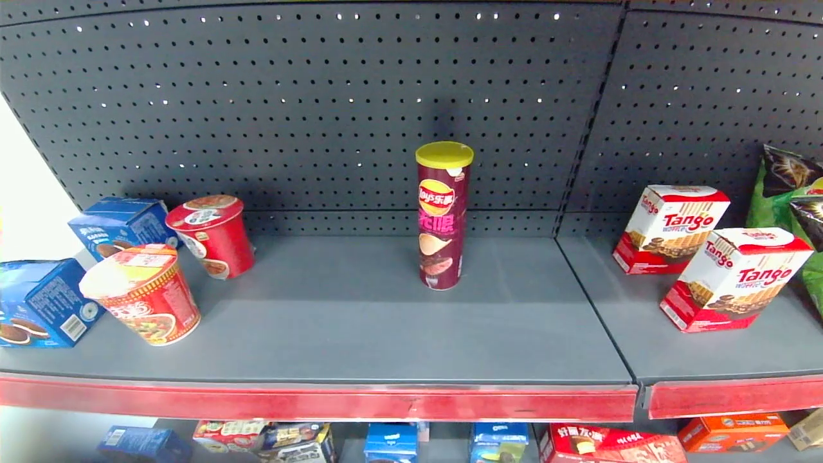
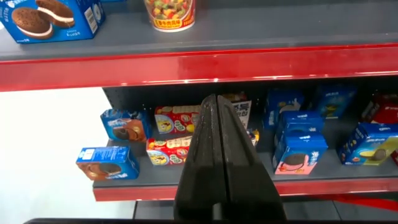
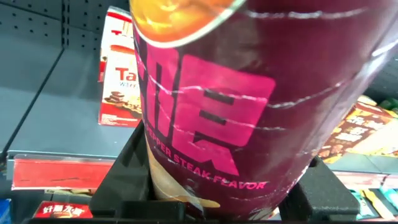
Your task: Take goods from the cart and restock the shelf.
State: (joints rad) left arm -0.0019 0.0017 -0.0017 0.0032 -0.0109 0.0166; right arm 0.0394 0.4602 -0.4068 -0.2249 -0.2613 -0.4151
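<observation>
Two cans: shelf can (image 1: 442, 218) upright, label out for shoppers, boxes (image 1: 672, 228) at its 3 o'clock; spare can (image 3: 236, 106) clamped in my right pincer (image 3: 217, 186), likely next; left pincer (image 2: 216, 118) together.

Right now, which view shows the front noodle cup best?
Head view: the cup is whole, lid to base, near the front edge of the shelf. Left wrist view catches just its base. Right wrist view faces the held can instead.

We note: shelf (image 1: 360, 334) grey, red front strip; pegboard (image 1: 289, 96) dark grey, dotted; standing can (image 1: 441, 218) maroon, yellow lid (image 1: 444, 154); noodle cups (image 1: 212, 235) red; wafer boxes (image 1: 672, 228) white-and-red; held can (image 3: 249, 93) maroon, pink lettering.
</observation>
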